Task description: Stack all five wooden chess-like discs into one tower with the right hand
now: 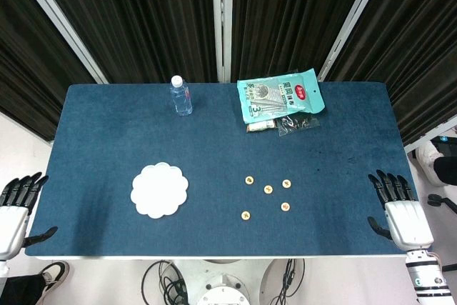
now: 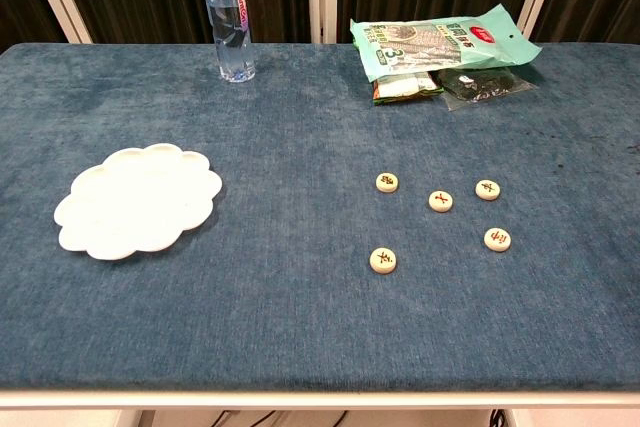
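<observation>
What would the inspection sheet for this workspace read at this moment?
Surface: blue cloth-covered table.
Job's things: five wooden discs lying flat and apart, none stacked.
Clutter: water bottle upright; white scalloped plate; green snack bag over smaller packets.
Hands: left hand and right hand open at the table's edges, holding nothing.
Cables: some under the near edge.
Surroundings: dark curtains.

Five discs (image 2: 440, 201) lie apart (unstacked) — white plate (image 2: 138, 199) left.
</observation>
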Controlling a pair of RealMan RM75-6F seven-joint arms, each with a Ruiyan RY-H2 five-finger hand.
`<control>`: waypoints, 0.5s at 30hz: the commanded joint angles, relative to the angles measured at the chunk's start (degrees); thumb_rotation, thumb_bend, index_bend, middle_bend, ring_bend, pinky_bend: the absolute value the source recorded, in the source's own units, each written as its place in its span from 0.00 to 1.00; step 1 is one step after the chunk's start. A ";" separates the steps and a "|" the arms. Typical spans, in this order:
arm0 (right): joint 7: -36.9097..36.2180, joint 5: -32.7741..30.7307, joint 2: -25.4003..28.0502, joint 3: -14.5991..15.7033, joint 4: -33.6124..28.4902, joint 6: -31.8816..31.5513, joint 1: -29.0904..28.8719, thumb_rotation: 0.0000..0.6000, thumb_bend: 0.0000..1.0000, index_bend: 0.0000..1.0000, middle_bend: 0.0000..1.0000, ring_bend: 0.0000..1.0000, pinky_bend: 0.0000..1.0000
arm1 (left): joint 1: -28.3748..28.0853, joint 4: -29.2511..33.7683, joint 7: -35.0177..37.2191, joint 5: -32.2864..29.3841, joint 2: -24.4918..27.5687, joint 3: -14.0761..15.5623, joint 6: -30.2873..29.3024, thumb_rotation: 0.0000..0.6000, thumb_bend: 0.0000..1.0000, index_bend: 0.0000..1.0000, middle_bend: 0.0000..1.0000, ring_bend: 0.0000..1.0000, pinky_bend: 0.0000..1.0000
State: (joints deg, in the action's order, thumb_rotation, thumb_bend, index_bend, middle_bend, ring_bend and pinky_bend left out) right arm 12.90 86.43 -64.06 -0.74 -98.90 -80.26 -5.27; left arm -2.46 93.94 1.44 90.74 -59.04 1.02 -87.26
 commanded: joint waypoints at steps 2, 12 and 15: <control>2.36 1.11 0.50 -0.88 -1.58 1.28 -1.88 1.00 0.21 0.00 0.00 0.00 0.00 | 0.13 0.07 0.20 0.16 0.10 -0.17 -0.58 1.00 0.00 0.06 0.00 0.00 0.00; 9.45 -0.88 -1.11 -8.04 -4.83 13.48 -14.66 1.00 0.21 0.00 0.00 0.00 0.00 | 0.10 0.27 -0.04 0.59 0.14 -0.13 -0.74 1.00 0.00 0.06 0.00 0.00 0.00; 11.99 -3.95 -3.50 -10.48 -4.24 18.18 -19.32 1.00 0.21 0.01 0.00 0.00 0.00 | 0.35 0.45 0.02 0.51 0.30 -0.07 -1.04 1.00 0.00 0.06 0.00 0.00 0.00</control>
State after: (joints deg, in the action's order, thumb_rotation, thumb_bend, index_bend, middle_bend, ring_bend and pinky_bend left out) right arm 22.25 85.32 -65.45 -8.64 -103.13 -65.98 -20.75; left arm -2.12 94.36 1.46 91.27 -58.77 0.95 -88.28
